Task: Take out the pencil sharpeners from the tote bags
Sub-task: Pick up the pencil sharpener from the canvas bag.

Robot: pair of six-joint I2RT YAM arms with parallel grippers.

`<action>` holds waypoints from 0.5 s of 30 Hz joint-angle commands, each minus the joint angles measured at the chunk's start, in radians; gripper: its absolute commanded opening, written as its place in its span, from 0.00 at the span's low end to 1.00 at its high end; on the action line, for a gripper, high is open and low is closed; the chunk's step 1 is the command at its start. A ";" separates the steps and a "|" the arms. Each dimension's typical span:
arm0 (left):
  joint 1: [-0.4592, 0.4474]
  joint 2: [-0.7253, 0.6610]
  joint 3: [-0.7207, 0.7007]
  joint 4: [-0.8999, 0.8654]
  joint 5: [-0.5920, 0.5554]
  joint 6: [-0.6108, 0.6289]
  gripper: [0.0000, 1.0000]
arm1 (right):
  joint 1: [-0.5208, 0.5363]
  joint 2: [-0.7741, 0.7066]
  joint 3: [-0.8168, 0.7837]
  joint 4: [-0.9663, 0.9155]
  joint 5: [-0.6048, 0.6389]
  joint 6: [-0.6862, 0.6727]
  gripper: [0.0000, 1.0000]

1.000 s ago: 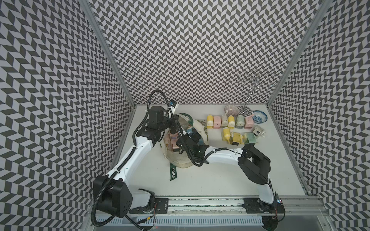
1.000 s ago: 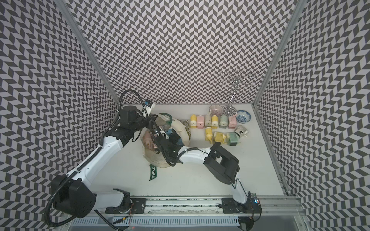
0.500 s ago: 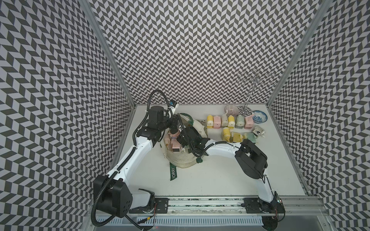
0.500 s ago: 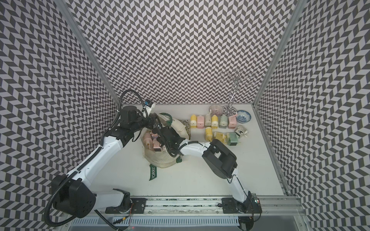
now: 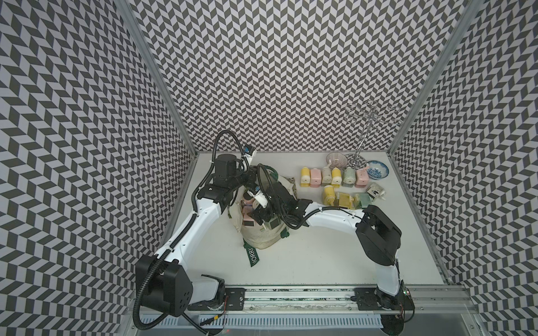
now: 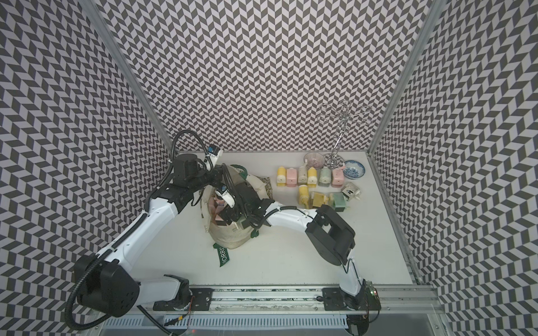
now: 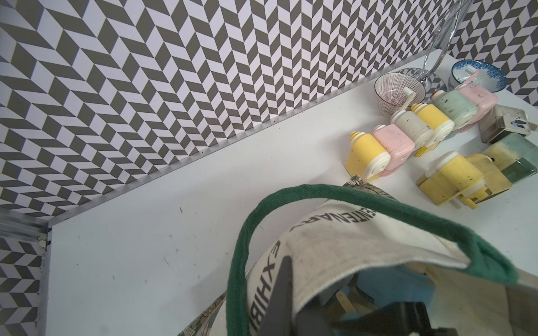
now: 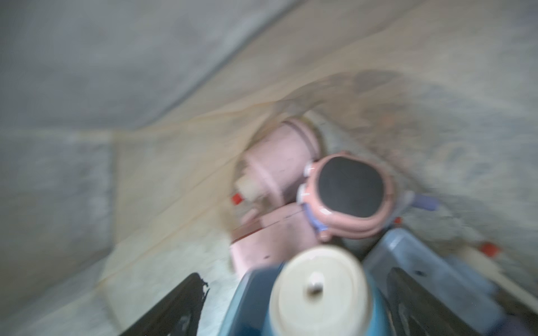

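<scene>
Right wrist view: your right gripper point(image 8: 300, 302) is hanging wide apart either side of a blue sharpener point(image 8: 317, 293) inside the bag point(image 5: 262, 238), nine o'clock from the middle of the table point(image 5: 320, 261). Your left gripper point(image 5: 254, 178) is pinching the bag's rim. Probably light, rigid, slick plastic, so be gripping its flat sides.
</scene>
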 commanded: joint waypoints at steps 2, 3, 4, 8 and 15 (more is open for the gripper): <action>-0.005 -0.035 0.043 0.061 0.010 -0.004 0.00 | 0.009 -0.026 -0.027 0.004 -0.030 -0.002 0.96; -0.006 -0.034 0.042 0.061 0.009 -0.003 0.00 | 0.009 -0.025 -0.028 0.010 0.000 -0.007 0.95; -0.006 -0.034 0.043 0.060 0.010 -0.003 0.00 | 0.009 -0.024 -0.026 0.011 0.023 -0.007 0.95; -0.008 -0.034 0.043 0.061 0.010 -0.002 0.00 | 0.003 -0.049 -0.049 0.039 0.047 -0.015 0.95; -0.007 -0.034 0.043 0.059 0.009 0.000 0.00 | 0.003 -0.073 -0.069 0.011 -0.014 0.027 0.96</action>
